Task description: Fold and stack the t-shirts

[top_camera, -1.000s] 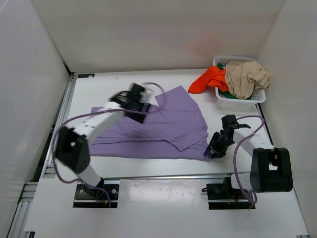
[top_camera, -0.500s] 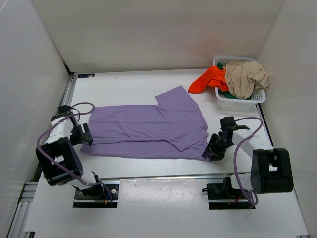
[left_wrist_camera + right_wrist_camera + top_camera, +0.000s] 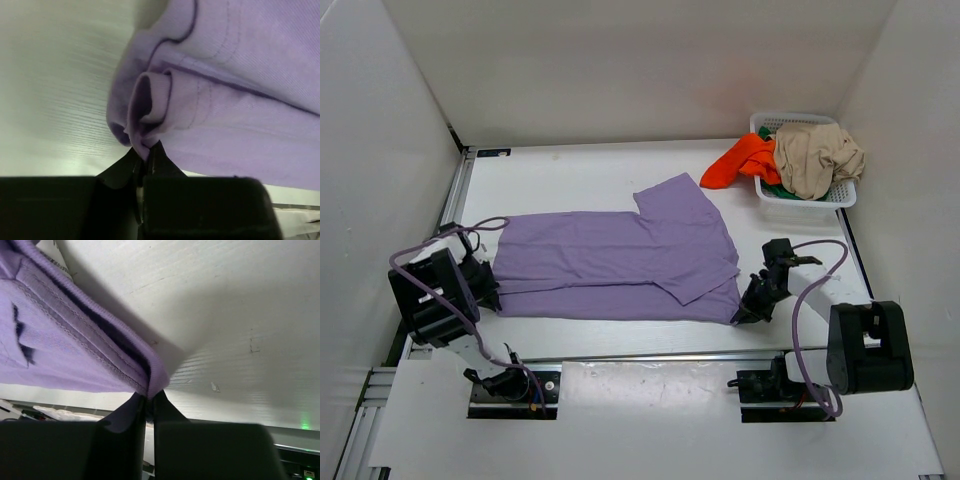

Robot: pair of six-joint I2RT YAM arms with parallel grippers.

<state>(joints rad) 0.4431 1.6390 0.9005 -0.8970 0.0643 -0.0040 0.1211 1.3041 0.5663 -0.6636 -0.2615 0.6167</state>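
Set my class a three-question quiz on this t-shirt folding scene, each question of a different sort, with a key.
1. True or false: the left gripper and the right gripper stand open, holding nothing.
2. Which t-shirt spills out of the white basket onto the table? A) beige tan B) orange-red C) green
3. Fill in: each gripper pinches the near edge of the ___ t-shirt.

Key:
1. False: both are shut on the lavender t-shirt.
2. B
3. lavender
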